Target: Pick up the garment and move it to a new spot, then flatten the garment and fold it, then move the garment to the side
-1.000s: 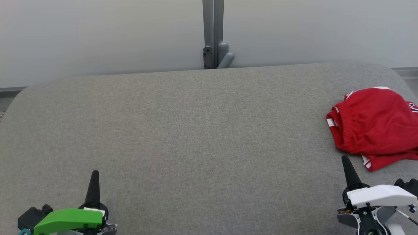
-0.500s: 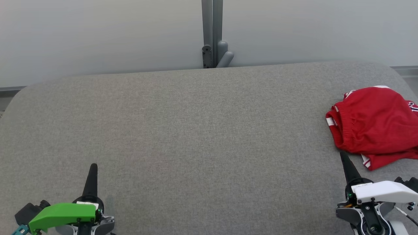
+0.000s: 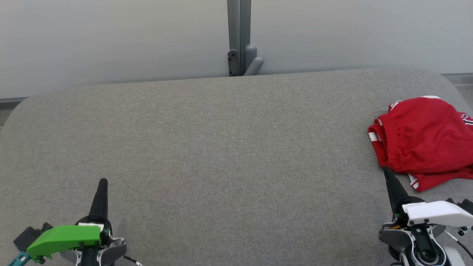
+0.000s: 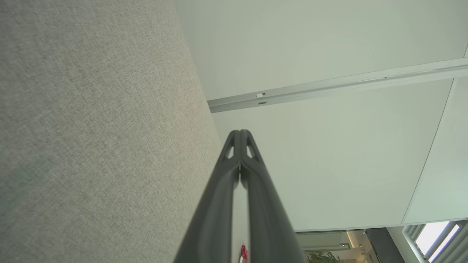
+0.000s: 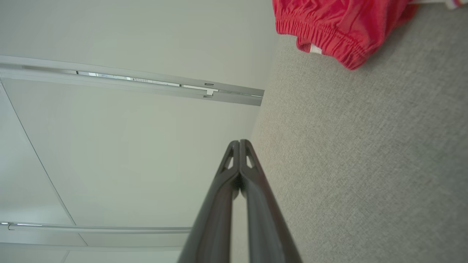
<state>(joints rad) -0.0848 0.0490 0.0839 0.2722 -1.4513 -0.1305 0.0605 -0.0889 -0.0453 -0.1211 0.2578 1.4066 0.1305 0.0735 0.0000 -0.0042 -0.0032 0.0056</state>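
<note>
- The garment (image 3: 425, 140), a pair of red shorts with white trim, lies at the right edge of the padded surface (image 3: 221, 147), about midway between its far and near edges. The gathered waistband faces the middle, and part of the garment runs out of the head view.
- It lies doubled over in soft layers, with a lower layer sticking out on the near side. The fold is loose and not crisp.
- That fits two stages: a bundle waiting to be lifted to a new spot, or a folded piece already set aside. You cannot settle which from here, so read the layers before you commit.
- The right gripper (image 3: 386, 171) has its fingers pressed together and holds nothing. Its tip sits just beside the garment's near left corner, possibly brushing the hem.
- Either way, mind that tip: the thin cloth will likely snag or drag on a closed point and lose its shape.
- The left gripper (image 3: 102, 183) is also closed and empty. It sits near the near-left corner, well apart from the garment.
- The padded surface is grey woven fabric with rounded far corners. The weave likely grips cloth, so lifting should serve better than sliding.
- Behind the far edge stands a pale wall (image 3: 111, 37) with a grey upright post (image 3: 239, 37) at its middle.
</note>
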